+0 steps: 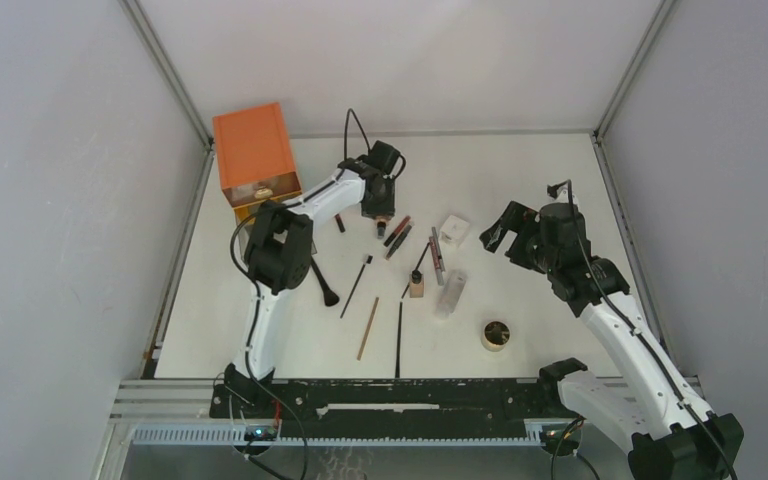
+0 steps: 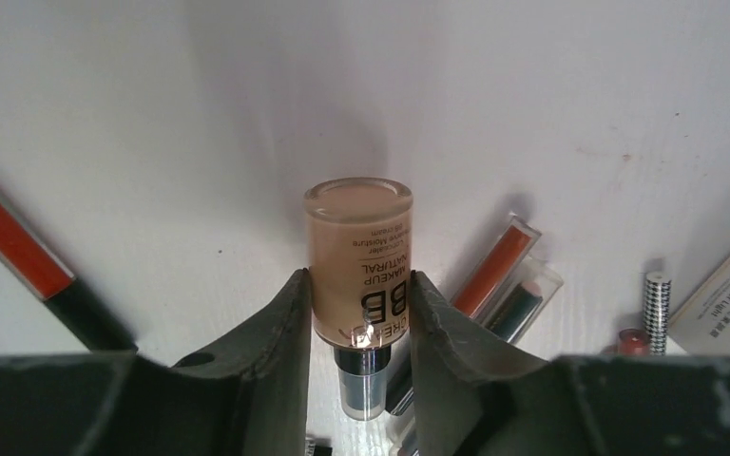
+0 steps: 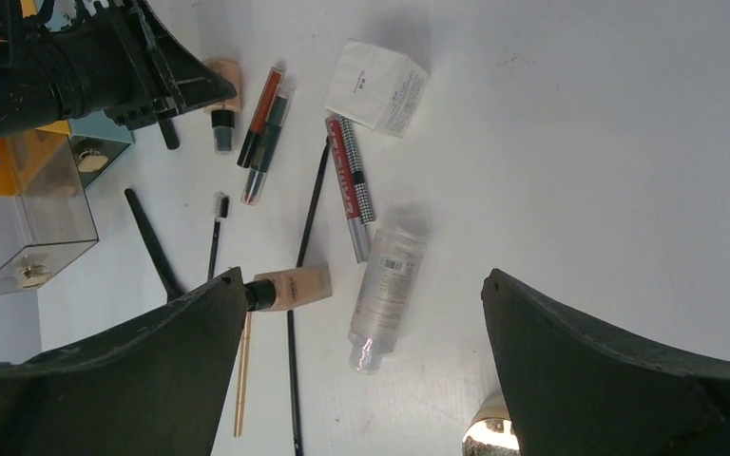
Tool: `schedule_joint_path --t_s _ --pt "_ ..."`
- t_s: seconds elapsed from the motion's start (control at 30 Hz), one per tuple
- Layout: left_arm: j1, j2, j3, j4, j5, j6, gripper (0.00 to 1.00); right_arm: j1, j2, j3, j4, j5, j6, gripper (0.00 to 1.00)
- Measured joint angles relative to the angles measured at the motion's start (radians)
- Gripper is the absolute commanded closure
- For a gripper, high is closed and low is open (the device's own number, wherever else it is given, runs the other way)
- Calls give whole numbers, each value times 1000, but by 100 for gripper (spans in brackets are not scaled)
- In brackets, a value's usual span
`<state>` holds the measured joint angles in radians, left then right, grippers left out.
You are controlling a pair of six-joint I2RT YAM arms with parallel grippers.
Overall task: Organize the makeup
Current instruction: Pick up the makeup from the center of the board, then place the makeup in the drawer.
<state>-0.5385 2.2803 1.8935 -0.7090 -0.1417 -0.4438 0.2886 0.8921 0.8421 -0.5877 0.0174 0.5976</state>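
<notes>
Left hand: your left gripper (image 2: 358, 285) is partly closed. Its two fingers (image 2: 276, 342) press on both sides of the BB cream bottle (image 2: 359, 242).
Bottle's way: it lies on its side, and its long side runs from near to far. The flat bottom points away from the wrist. The cap (image 2: 361, 380) points back under the fingers.
Bottle and hand: the fingers pinch the half next to the cap. The flat end sticks out past the fingertips.
Bottle's place: right of the orange box (image 1: 253, 150) and a bit nearer to the arms than the box.
Next to it: red and clear tubes (image 2: 499, 266) lie just beside the bottle, on the side away from the orange box. A red pencil (image 2: 14, 242) lies on the box's side.
Right hand: your right gripper (image 1: 497, 232) is wide open and holds nothing. It hangs well apart from the orange box, past the white carton (image 1: 453, 228).
</notes>
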Motion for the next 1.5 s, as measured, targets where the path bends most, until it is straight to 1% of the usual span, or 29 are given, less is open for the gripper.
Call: schedule_joint_path --t_s 0.13,0.23,0.33,0.4,0.53,0.63,0.67,0.77,0.8,0.87,0.97,1.07,1.13,1.27,1.33,1.37,1.43,1.47,1.5 --pt "14 0 0 11 29 1 68 0 0 -4 1 -2 2 0" --pt "21 -11 -3 8 43 8 68 0 0 -4 5 -5 4 0" --pt "25 -71 -33 1 48 23 68 0 3 -4 12 -10 4 0" --pt "26 -152 -64 -13 44 38 67 0 6 -4 16 -13 4 0" --pt "28 -379 -118 -31 12 77 67 0 23 -11 33 -25 4 0" --pt "34 -581 -201 -33 -24 104 67 0 42 -17 42 -31 4 0" --pt "42 -666 -251 -34 -39 110 66 0 48 -19 47 -34 4 0" --pt "86 -816 -359 -49 -64 122 66 0 64 -19 63 -46 3 0" --pt "116 -863 -406 -60 -72 126 66 -1 70 -19 71 -51 3 0" --pt "168 -916 -473 -90 -90 133 65 -1 80 -19 79 -57 3 0" --pt "251 -959 -564 -134 -98 143 64 -1 96 -19 90 -69 4 1" --pt "312 -968 -607 -163 -91 148 65 -2 112 -19 106 -81 4 1" --pt "345 -968 -623 -171 -91 148 64 -2 118 -19 114 -87 4 0" --pt "367 -965 -636 -148 -116 149 63 -2 119 -19 119 -90 4 1" --pt "379 -951 -636 -129 -123 148 60 -2 118 -19 119 -90 4 1" --pt "387 -939 -636 -118 -130 148 54 -2 118 -19 119 -90 4 1" --pt "403 -910 -633 -107 -155 147 37 -2 116 -19 117 -89 4 1" --pt "408 -894 -633 -101 -170 146 32 -2 114 -19 114 -89 4 1" --pt "414 -877 -633 -97 -183 146 30 -2 109 -20 113 -87 4 1"
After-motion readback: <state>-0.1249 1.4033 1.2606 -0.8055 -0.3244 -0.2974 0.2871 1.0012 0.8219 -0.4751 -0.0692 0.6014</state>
